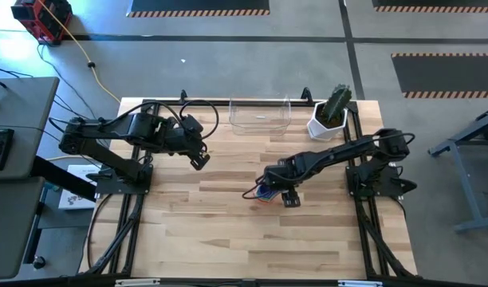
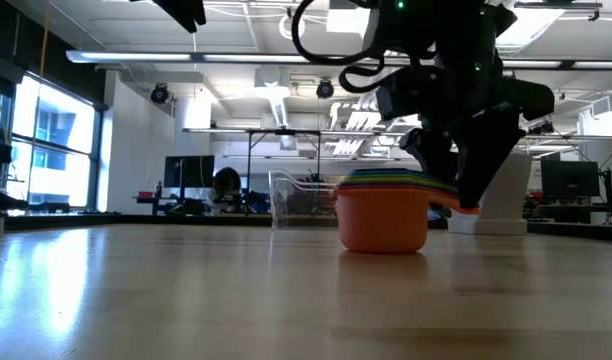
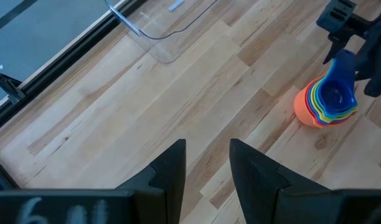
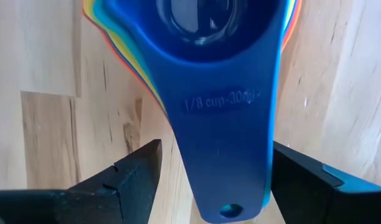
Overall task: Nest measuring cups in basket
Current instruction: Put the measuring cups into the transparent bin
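The measuring cups (image 1: 265, 194) stand nested in one stack on the wood table. The orange cup (image 2: 383, 228) is at the bottom, resting on its base, and the blue cup (image 4: 221, 37) is on top. My right gripper (image 4: 215, 180) is open, with a finger on each side of the stacked handles. The clear basket (image 1: 260, 115) sits at the table's far edge, apart from the stack. My left gripper (image 3: 207, 174) is open and hovers over the table's left half, away from the cups (image 3: 324, 102). My right gripper straddles the blue handle (image 4: 225, 155) near its free end, coming down from above. One finger (image 4: 302, 180) lies right at the handle's edge; I cannot tell whether it touches. The other finger (image 4: 131, 177) stands clear, with bare wood between it and the handle.
A white pot with a green cactus (image 1: 330, 115) stands just right of the basket at the far edge. Bare wood lies between the stack and the basket (image 3: 159, 25). Black frame rails run along the table's sides.
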Motion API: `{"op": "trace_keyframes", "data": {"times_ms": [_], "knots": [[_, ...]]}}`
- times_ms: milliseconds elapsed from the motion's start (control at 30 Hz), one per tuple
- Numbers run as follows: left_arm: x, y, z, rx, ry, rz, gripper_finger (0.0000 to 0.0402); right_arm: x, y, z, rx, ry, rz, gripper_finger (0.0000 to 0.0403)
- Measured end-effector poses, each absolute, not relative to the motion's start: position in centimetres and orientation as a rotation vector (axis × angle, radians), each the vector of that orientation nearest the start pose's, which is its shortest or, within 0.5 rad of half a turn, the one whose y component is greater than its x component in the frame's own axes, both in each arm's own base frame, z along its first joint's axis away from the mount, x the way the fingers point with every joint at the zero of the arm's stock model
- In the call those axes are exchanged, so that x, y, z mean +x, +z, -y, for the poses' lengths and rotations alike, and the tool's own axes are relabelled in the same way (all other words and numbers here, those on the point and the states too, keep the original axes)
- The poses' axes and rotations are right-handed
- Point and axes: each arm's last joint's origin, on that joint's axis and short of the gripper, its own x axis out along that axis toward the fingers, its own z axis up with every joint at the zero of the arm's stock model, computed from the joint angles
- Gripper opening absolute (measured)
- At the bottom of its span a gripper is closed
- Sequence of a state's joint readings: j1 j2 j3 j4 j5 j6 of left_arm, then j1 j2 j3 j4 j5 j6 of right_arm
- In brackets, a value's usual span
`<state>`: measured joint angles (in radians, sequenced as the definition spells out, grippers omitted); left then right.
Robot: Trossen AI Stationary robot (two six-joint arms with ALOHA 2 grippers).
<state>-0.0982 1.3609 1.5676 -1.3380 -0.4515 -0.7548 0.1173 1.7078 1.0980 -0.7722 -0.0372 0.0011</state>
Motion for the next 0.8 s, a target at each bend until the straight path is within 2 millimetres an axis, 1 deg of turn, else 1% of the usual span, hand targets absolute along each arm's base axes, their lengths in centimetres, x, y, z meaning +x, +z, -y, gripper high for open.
{"op": "trace_keyframes", "data": {"times_ms": [100, 633, 733, 800], "knots": [[23.24, 38.58, 1.02, -0.363, 0.697, -0.903, 0.0115, 30.67, 17.65, -3.72, -0.053, 0.127, -1.4, 0.0264], [23.24, 38.57, 1.02, -0.362, 0.698, -0.904, 0.0115, 30.77, 17.67, -3.72, -0.041, 0.102, -1.391, 0.0262], [23.24, 38.58, 1.03, -0.362, 0.697, -0.903, 0.0115, 30.77, 17.67, -3.72, -0.04, 0.101, -1.39, 0.0251], [23.24, 38.57, 1.02, -0.362, 0.698, -0.904, 0.0115, 30.79, 17.67, -3.72, -0.039, 0.101, -1.389, 0.0234]]}}
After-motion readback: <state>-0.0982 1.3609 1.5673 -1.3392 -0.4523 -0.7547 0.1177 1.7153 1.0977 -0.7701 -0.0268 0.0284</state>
